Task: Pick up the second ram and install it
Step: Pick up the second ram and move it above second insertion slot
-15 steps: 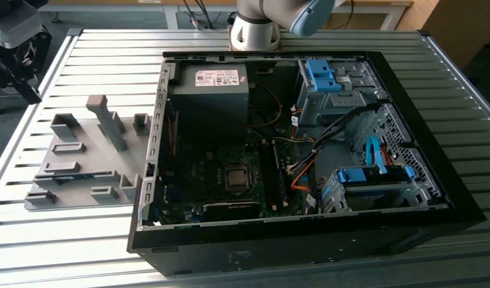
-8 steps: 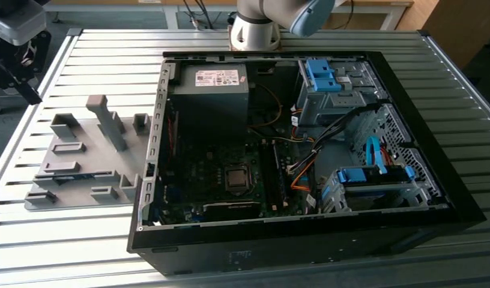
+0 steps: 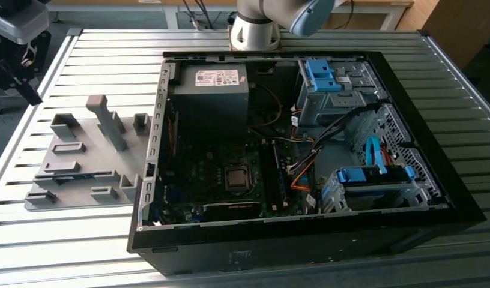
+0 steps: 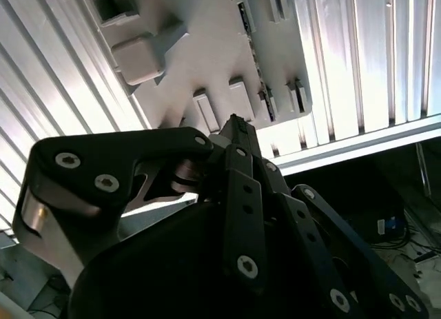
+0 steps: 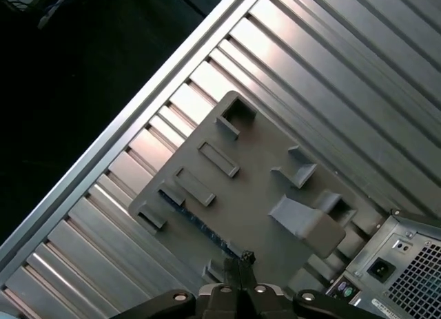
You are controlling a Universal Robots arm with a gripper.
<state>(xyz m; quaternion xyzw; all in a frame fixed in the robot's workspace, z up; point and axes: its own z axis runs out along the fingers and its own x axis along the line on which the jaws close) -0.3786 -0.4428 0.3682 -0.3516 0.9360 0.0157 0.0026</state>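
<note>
The second ram (image 5: 201, 224), a long, narrow blue circuit-board stick, stands on edge in a slot of the grey moulded plastic holder (image 5: 265, 150) on the slatted aluminium table (image 5: 331, 64). It looks light, stiff and fragile, and is best pinched across its flat faces at mid-length. The black claw (image 5: 240, 258) hovers above it, jaws closed together and empty.

Holder tray (image 3: 84, 159) on table (image 3: 69, 252), at the exterior view's left of computer case (image 3: 309, 246), second ram (image 5: 200, 224) in tray

No legible text, white label (image 3: 217, 77) on the power supply (image 3: 209, 105) (print too small to read)
</note>
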